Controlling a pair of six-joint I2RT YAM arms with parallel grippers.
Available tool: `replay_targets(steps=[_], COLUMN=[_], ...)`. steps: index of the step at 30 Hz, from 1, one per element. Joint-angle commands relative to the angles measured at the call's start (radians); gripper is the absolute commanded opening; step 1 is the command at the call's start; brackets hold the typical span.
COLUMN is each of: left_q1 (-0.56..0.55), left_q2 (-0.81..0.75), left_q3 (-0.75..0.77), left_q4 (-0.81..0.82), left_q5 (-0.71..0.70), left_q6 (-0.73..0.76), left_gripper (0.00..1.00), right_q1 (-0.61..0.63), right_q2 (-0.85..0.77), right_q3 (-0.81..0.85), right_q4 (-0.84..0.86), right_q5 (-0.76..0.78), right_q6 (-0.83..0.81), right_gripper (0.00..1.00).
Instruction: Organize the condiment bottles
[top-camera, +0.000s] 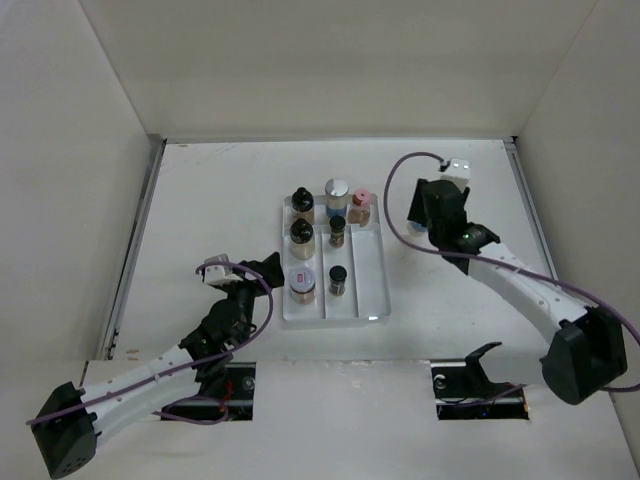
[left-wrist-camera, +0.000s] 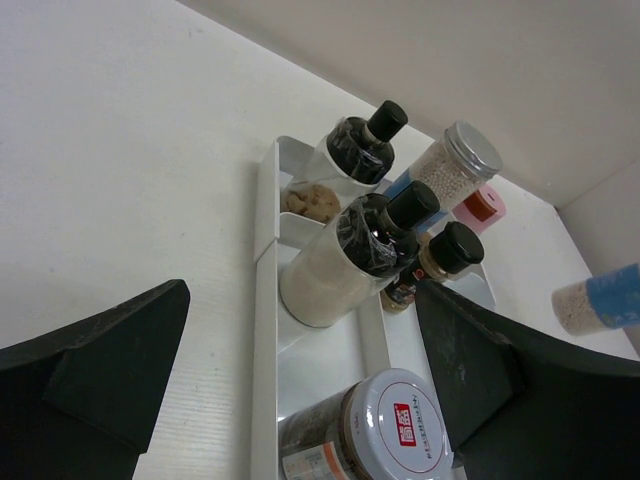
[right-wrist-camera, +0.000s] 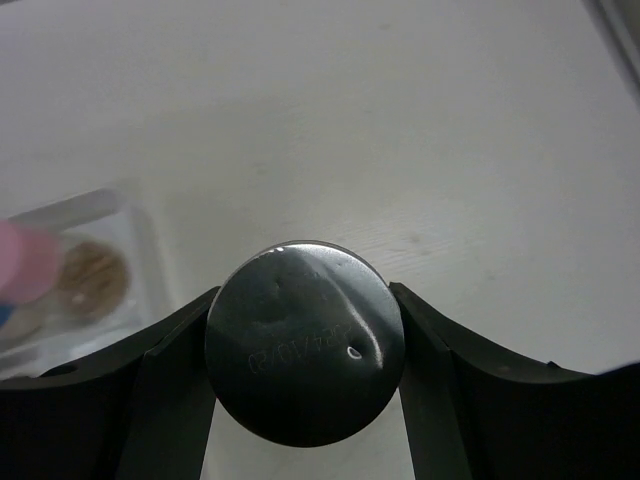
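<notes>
- The right pincer (top-camera: 440, 205) is to the right of the tray and apart from it, clamped on a silver-capped bottle (right-wrist-camera: 305, 340). In the wrist view, both fingers (right-wrist-camera: 150, 390) press against the sides of its round metallic cap. This bottle is lifted clear of the tabletop (top-camera: 210, 200).
- The left pincer (top-camera: 265, 270) sits just beside the tray's near-left edge, its jaws spread wide and gripping nothing.
- The clear tray (top-camera: 372, 290) lies mid-tabletop, with seven bottles standing upright in its three compartments.
- The left compartment holds a far black-capped bottle (top-camera: 302, 200), then a second black-capped bottle (top-camera: 302, 232). A white-lidded jar (top-camera: 302, 283) stands nearest the arms.
- The middle compartment holds a silver-capped bottle (top-camera: 336, 190) at the far end, then a small black-capped bottle (top-camera: 338, 225). A near black-capped bottle (top-camera: 338, 277) stands apart from those two.
- The right compartment holds a pink-capped bottle (top-camera: 360, 200) at its far end, just beside the silver-capped one.
</notes>
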Motion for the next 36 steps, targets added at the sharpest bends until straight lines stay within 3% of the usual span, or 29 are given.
replay_targets(steps=[1,8,22,24,26,29,31,36], left_q1=[-0.001,-0.003,-0.006,-0.009,-0.025,-0.039,-0.05,-0.041], left_q2=[0.009,-0.005,0.005,0.0,-0.008,0.021,0.052,0.09], left_q3=[-0.066,-0.068,-0.023,0.012,0.05,0.133,0.203,0.348], left_q4=[0.048,0.039,-0.028,-0.068,-0.131,-0.253,-0.374,-0.58], left_q5=[-0.011,-0.043,-0.052,-0.048,-0.045,-0.083,-0.129,-0.152], left_q6=[0.009,0.009,-0.004,-0.004,-0.011,-0.039,-0.073,-0.12], left_gripper=[1.0,1.0,1.0,1.0,1.0,1.0,1.0,1.0], right_q1=[0.164,0.365,0.407,0.407,0.411,0.413,0.413,0.361], right_q2=[-0.065,0.021,0.217,0.222,0.207,0.158,0.103,-0.072], right_q3=[0.013,0.057,0.057,0.047,0.031,0.011,-0.006,-0.128], right_q4=[0.101,0.171,0.289,0.3,0.303,0.308,0.314,0.404], right_q5=[0.027,0.064,0.037,0.039,0.048,0.057,0.057,0.119], right_q6=[-0.008,-0.008,-0.021,-0.018,-0.021,-0.032,-0.032,-0.018], right_gripper=[0.46,0.46,0.47,0.57,0.75,0.93,1.0,1.0])
